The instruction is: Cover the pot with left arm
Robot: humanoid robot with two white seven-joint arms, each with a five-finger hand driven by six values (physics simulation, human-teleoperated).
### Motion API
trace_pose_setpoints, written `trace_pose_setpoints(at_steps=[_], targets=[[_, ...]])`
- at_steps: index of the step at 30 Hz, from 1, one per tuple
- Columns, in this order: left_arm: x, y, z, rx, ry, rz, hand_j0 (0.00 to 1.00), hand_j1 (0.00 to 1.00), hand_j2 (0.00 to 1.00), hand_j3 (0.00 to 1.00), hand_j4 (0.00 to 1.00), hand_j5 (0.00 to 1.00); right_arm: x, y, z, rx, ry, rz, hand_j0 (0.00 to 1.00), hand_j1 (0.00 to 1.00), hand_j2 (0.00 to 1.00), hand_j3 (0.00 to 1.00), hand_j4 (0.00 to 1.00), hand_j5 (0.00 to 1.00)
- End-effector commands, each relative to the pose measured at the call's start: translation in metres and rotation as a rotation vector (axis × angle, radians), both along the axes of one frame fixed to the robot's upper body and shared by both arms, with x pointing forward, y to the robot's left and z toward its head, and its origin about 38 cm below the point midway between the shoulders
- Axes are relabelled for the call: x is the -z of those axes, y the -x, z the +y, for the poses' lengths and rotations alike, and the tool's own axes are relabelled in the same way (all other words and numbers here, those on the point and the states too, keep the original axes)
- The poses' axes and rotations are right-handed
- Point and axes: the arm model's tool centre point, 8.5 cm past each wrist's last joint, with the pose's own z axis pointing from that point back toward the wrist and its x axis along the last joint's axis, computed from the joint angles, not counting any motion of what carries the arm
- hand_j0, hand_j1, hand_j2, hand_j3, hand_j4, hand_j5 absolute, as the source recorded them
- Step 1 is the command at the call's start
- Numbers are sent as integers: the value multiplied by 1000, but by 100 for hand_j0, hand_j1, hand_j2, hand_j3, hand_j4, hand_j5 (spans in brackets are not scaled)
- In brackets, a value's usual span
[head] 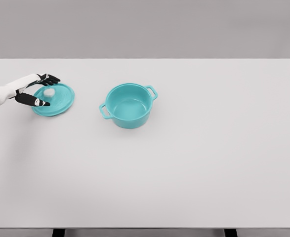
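Pot (129, 104) sits open, mid surface (184, 173), handles pointing upper right and lower left | lid (54, 99) lies flat well to its left, white knob (49, 92) up | left hand (36, 91) reaches in from the left edge, fingers spread around the knob, not clamped yet | nothing between lid and pot

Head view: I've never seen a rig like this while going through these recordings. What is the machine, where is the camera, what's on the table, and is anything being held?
This is a simulator's render, seen from a camera on a humanoid robot's head, looking down at a white table. On it stand a teal pot, open, and to its left a matching lid lying flat with a white knob. The left robot hand comes in from the left edge, its dark fingers spread around the knob; nothing is lifted yet. The right arm is out of view.
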Motion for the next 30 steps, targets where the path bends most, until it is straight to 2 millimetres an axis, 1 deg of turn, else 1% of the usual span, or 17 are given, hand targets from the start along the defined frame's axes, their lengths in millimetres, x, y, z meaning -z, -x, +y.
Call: trace_pose_setpoints(at_steps=[1, 2, 3, 5, 6, 11, 16, 18, 19, 24, 26, 29, 30], targets=[[0, 0, 0, -1, -1, 2, 82, 82, 82, 82, 82, 82, 0, 0, 0, -1, -1, 0, 100, 100, 100, 100, 100, 100], [0, 0, 0, -1, 1, 1, 82, 82, 82, 82, 82, 82, 0, 0, 0, 0, 1, -1, 100, 100, 100, 100, 100, 100], [0, 0, 0, -1, 2, -1, 79, 79, 79, 79, 79, 79, 0, 0, 0, -1, -1, 0, 100, 100, 100, 100, 100, 100], [-1, 0, -1, 1, 4, -3, 59, 59, 59, 59, 59, 59, 0, 0, 0, -1, -1, 0, 100, 100, 100, 100, 100, 100], [-1, 0, -1, 3, 4, -4, 54, 54, 54, 54, 54, 54, 0, 0, 0, -1, -1, 0, 100, 100, 100, 100, 100, 100], [-1, -1, -2, 8, 6, -11, 51, 51, 51, 51, 51, 51, 0, 0, 0, -1, -1, 0, 100, 100, 100, 100, 100, 100], [-2, -1, -3, 12, 8, -15, 51, 51, 51, 51, 51, 51, 0, 0, 0, -1, -1, 0, 100, 100, 100, 100, 100, 100], [-4, -1, -7, 27, 10, -19, 51, 51, 51, 51, 51, 51, 0, 0, 0, -1, -1, 0, 100, 100, 100, 100, 100, 100], [-7, -2, -13, 47, 11, -29, 51, 51, 51, 51, 51, 51, 0, 0, 0, -1, -1, 0, 100, 100, 100, 100, 100, 100], [-16, -4, -28, 98, 15, -57, 51, 51, 51, 51, 51, 51, 0, 0, 0, -1, -1, 0, 100, 100, 100, 100, 100, 100], [-21, -5, -37, 128, 16, -71, 51, 51, 51, 51, 51, 51, 0, 0, 0, -1, -1, 0, 100, 100, 100, 100, 100, 100], [-20, -4, -56, 183, 35, -60, 51, 51, 51, 51, 51, 51, 0, 0, 0, -1, -1, 0, 100, 100, 100, 100, 100, 100], [-24, -4, -61, 200, 39, -64, 51, 51, 51, 51, 51, 51, 0, 0, 0, 1, 0, 0, 100, 100, 100, 100, 100, 100]])
